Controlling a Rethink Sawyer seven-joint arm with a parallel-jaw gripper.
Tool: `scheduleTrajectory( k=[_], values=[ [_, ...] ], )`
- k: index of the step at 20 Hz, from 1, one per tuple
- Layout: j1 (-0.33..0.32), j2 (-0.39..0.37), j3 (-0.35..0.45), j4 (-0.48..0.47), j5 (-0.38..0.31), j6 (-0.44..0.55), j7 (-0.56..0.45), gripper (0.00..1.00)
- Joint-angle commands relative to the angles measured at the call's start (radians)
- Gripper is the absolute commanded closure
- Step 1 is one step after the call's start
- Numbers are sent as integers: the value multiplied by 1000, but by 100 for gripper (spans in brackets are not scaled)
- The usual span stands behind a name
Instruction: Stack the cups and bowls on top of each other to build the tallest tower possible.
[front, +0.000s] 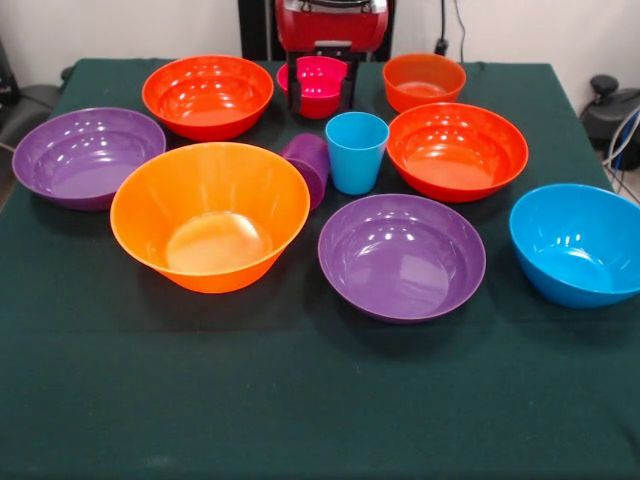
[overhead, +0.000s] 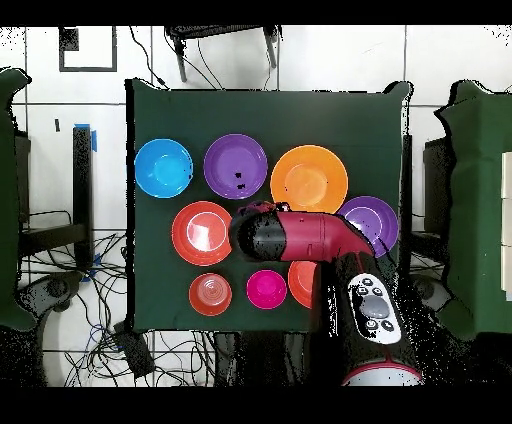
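Observation:
My gripper (front: 320, 98) hangs at the table's far side, open and empty, its black fingers (front: 294, 85) showing either side of the small magenta bowl (front: 322, 72). I cannot tell whether they touch it. The light blue cup (front: 356, 152) stands upright mid-table. The purple cup (front: 308, 165) beside it is partly hidden behind the big orange bowl (front: 210, 215). All bowls stand apart: two red-orange (front: 207, 95) (front: 457, 150), two purple (front: 88, 157) (front: 402, 255), blue (front: 578, 243), magenta, big orange, small orange (front: 424, 80). In the overhead view the arm (overhead: 300, 236) hides both cups.
The dark green tablecloth (front: 300, 400) has bare room along its near edge in the front view. Chairs and cables lie around the table in the overhead view (overhead: 100, 330).

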Motion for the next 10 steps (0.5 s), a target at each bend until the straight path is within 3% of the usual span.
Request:
scheduleTrajectory(
  k=[1, 10],
  values=[
    [3, 68, 96, -35, -72, 12, -24, 0],
    [19, 93, 98, -39, -71, -39, 13, 0]
  ],
)
